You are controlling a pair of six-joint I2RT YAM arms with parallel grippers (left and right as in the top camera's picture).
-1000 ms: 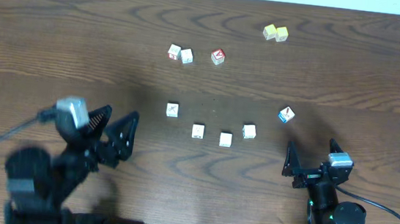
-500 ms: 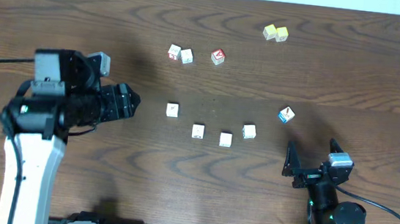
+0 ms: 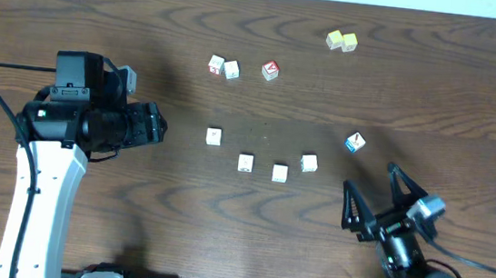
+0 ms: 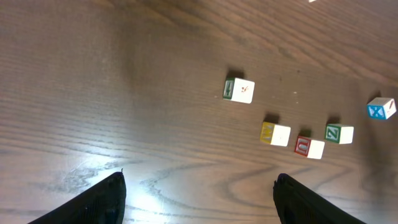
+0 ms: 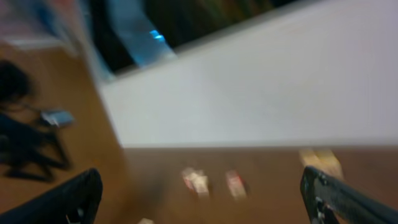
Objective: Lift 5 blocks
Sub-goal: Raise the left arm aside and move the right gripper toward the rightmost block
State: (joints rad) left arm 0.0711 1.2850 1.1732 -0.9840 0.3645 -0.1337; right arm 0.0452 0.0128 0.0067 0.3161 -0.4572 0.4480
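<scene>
Overhead view vs. one sec ago: the left arm (image 3: 94, 124) has swung up from the near-left corner of the worktop (image 3: 470, 106) and now stands over the left part, its jaws turned toward the middle. In the last half sec it moved almost nothing. The left jaws are wide w/ nothing between them. The left wrist view confirms it: the fingertips (image 4: 106, 199) sit at the bottom corners and there is bare wood between.

The right arm (image 3: 403, 236), by the near-right corner, has tilted and turned a bit. The right jaws are also wide and empty. Its wrist view is blurred, so probably this arm is in motion.

The blocks (image 3: 279, 172) did not move. Five lie in a loose row in the middle of the worktop, each apart from the others, the blue-sided block (image 3: 354, 142) toward the right edge. The leftmost block (image 3: 213, 137) is near the left jaws, not touching.

No block is lifted yet, so the task is at its start. I judge the left arm is holding still for now; to pick a block it must go forward and down.

The white pair (image 3: 224, 67), red-faced cube (image 3: 270, 70) and yellow cubes (image 3: 341, 41) near the far edge are untouched.
</scene>
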